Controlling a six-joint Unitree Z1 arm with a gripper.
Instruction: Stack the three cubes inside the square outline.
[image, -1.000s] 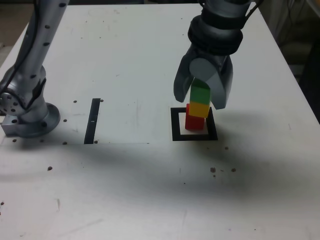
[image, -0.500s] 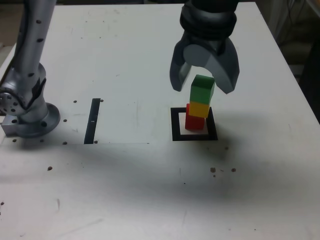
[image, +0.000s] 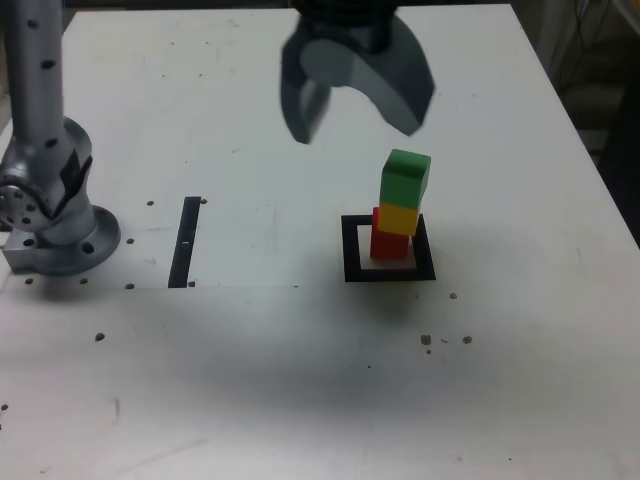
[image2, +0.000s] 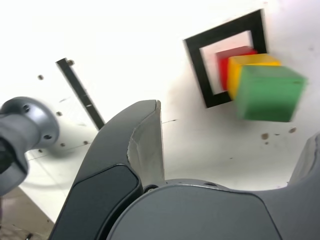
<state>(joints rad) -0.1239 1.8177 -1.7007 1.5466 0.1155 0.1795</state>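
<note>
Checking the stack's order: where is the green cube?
In the exterior view, right of centre, the green cube tops the yellow cube, inside the square outline.

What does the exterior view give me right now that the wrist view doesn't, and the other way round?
Only the exterior view shows the whole open gripper hanging clear above the stack and off to that view's left, the full black square and the table around it.

Only the wrist view looks down over the stack from close above, showing more of the green cube's top face.

Both show red cube, yellow cube and green cube stacked inside the square, nothing held, plus the black strip and the arm's base.
</note>
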